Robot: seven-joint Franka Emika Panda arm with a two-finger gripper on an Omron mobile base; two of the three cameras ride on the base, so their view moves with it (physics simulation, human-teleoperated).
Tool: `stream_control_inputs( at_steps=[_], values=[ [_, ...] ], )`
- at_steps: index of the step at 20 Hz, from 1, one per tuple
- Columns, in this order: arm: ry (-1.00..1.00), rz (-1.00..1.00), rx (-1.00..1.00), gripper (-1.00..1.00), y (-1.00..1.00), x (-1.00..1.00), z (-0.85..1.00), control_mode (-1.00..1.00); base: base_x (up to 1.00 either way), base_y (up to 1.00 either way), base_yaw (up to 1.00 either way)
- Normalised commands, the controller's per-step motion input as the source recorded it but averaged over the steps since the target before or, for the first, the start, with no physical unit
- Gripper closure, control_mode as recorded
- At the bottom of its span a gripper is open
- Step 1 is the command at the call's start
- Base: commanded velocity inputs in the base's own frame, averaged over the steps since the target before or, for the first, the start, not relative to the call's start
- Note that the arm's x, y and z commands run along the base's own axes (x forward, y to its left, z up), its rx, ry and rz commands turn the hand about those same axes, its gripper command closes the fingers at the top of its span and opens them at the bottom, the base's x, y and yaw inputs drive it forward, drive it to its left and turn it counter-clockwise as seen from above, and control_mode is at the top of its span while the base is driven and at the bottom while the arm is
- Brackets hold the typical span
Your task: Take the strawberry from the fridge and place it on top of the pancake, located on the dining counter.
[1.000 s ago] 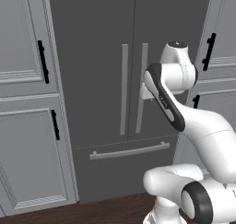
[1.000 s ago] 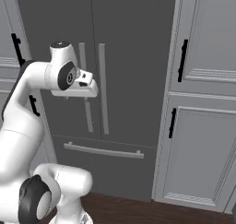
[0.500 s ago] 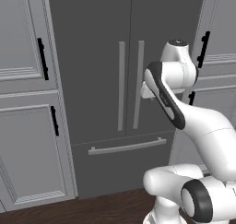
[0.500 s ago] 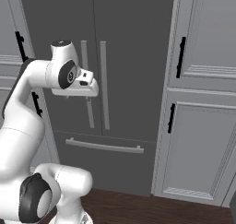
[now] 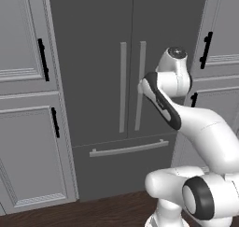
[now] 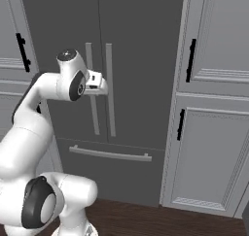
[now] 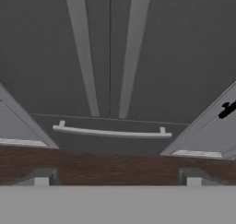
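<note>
A: Approaching the fridge (image 5: 126, 67); doors shut, so step one, opening, is not yet begun. Strawberry presumably inside, unseen.

B: Nearest item?

A: Gripper (image 7: 117, 179), fingertips (image 7: 41, 178) set wide apart, holding nothing, raised short of the doors and aimed at them.

B: Beyond that?

A: Two vertical handles (image 5: 122, 87) side by side at the door seam; drawer bar (image 5: 129, 148) below; cabinets (image 5: 28, 95) to left and right.

B: Next move calls for?

A: Likely closing in on one handle, jaws round it, then a pull outward.

B: Change since the earlier frame?

A: Whole view shifted: base has driven; fridge sits no closer. Arm pose much the same.
</note>
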Motion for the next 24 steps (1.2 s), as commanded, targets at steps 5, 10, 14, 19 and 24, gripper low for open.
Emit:
stream_control_inputs(
  at_steps=[5,10,14,19,24],
  values=[
    [-0.31,-0.02,0.0,-1.0,-0.11,0.9,-0.04,-1.0,0.0,0.0,0.0],
    [-0.03,-0.01,0.0,-1.0,-0.08,0.93,-0.01,-1.0,0.0,0.0,0.0],
    [0.0,-0.02,0.0,-1.0,-0.28,0.66,0.0,-1.0,0.0,0.0,0.0],
    [-0.01,0.0,0.0,-1.0,-0.01,0.43,0.0,-1.0,0.0,0.0,0.0],
    [-0.05,0.0,0.0,-1.0,0.04,0.4,-0.03,-1.0,0.0,0.0,0.0]
  ],
)
